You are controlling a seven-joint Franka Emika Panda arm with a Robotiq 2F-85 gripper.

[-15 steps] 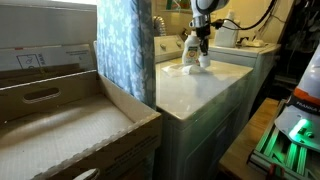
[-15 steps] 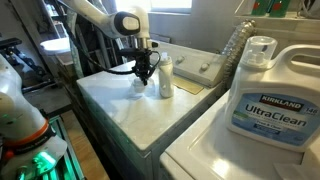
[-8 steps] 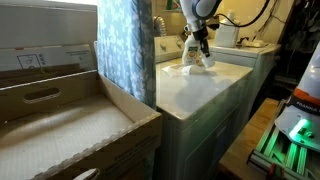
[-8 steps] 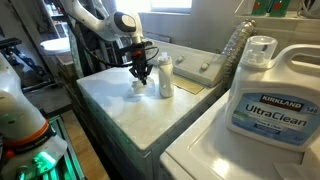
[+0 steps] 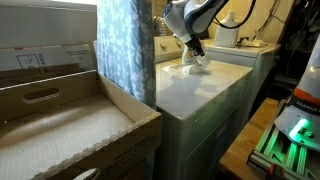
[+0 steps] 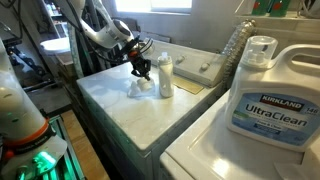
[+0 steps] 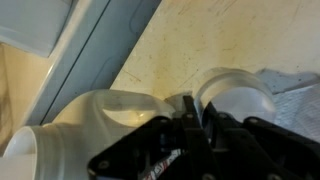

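Gripper (image 6: 143, 68) is now tilted from its earlier upright pose and lowered beside the white bottle (image 6: 165, 76), over the crumpled cloth (image 6: 138, 89); it is nearly closed.

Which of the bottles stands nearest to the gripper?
The small white bottle on the washer top, right beside the gripper. The large Kirkland detergent jug stands far off in the foreground.
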